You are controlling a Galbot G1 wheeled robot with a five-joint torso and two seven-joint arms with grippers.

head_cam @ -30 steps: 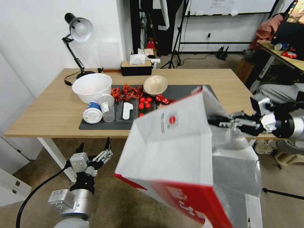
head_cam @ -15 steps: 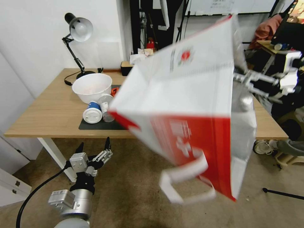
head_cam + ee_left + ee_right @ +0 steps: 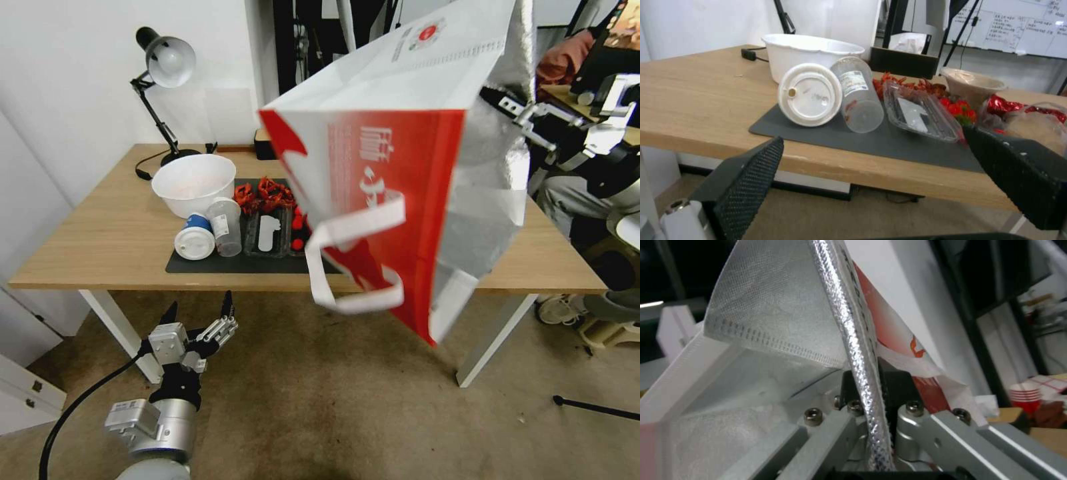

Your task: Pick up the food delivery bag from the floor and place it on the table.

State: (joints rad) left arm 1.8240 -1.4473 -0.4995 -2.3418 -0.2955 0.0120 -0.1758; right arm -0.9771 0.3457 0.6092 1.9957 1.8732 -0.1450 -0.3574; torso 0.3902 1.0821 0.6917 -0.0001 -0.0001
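The food delivery bag is a big boxy white sack with a red base bearing white lettering, silver foil lining, a small round red logo near its rim and white strap handles, one loop drooping in front of the red base. It hangs in the air, clear of the floor, above the right half of the table. It is tipped over, its long axis slanting: the red base faces near and down, the mouth points up and to the far right. The right gripper is clamped on the bag's foil-edged rim; the right wrist view shows that rim pinched between its fingers. The left gripper hangs low by the table's near left leg, fingers spread with nothing between them. On the table's dark mat sit a large white bowl, a lidded paper cup and a clear cup lying on their sides, a clear tray holding a white piece, and red crayfish just beyond it.
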